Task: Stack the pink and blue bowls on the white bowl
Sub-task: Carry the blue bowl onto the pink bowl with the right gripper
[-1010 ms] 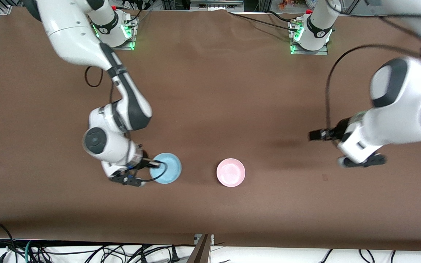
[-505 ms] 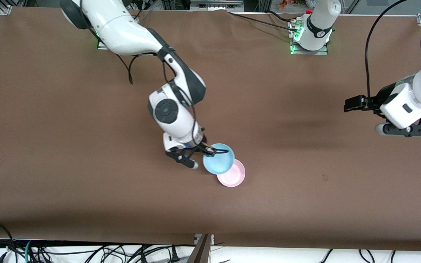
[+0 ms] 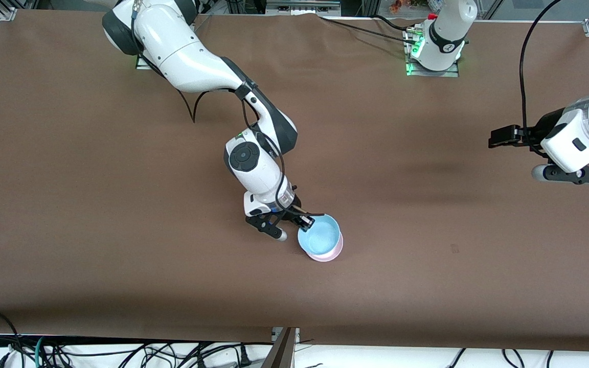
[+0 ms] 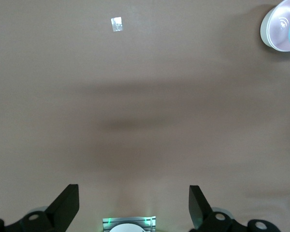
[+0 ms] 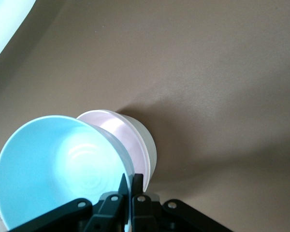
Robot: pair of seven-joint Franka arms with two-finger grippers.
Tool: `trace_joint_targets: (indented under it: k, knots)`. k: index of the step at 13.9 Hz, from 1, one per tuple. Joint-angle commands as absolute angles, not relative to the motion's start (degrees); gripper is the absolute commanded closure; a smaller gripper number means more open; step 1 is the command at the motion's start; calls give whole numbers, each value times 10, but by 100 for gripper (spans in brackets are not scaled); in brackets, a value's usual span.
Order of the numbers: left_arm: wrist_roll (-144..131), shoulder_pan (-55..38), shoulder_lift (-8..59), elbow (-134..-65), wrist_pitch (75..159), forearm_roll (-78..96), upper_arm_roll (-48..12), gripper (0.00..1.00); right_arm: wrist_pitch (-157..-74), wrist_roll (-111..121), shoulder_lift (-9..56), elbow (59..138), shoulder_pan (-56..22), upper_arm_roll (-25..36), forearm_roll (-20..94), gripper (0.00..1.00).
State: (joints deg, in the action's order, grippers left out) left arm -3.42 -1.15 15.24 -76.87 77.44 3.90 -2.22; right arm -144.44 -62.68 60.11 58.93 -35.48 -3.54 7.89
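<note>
No text, label, brand, number or sign can be read anywhere in these views. The blue bowl (image 3: 320, 237), the pink bowl (image 3: 331, 253) and the brown table cover (image 3: 120, 204) carry no print, and the small pale tag on the cover (image 4: 116, 23) is too small to make anything out on it.
</note>
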Motion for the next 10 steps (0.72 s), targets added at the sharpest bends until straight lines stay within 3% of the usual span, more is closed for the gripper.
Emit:
trace_joint_targets:
  k: [1, 10]
  knots:
    - [-45, -11, 142, -777, 770, 23, -25, 0, -1423, -631, 610, 566, -365, -28, 67, 100]
    - [-47, -10, 142, -775, 770, 25, -25, 0, -1455, -618, 621, 566, -364, -27, 58, 100]
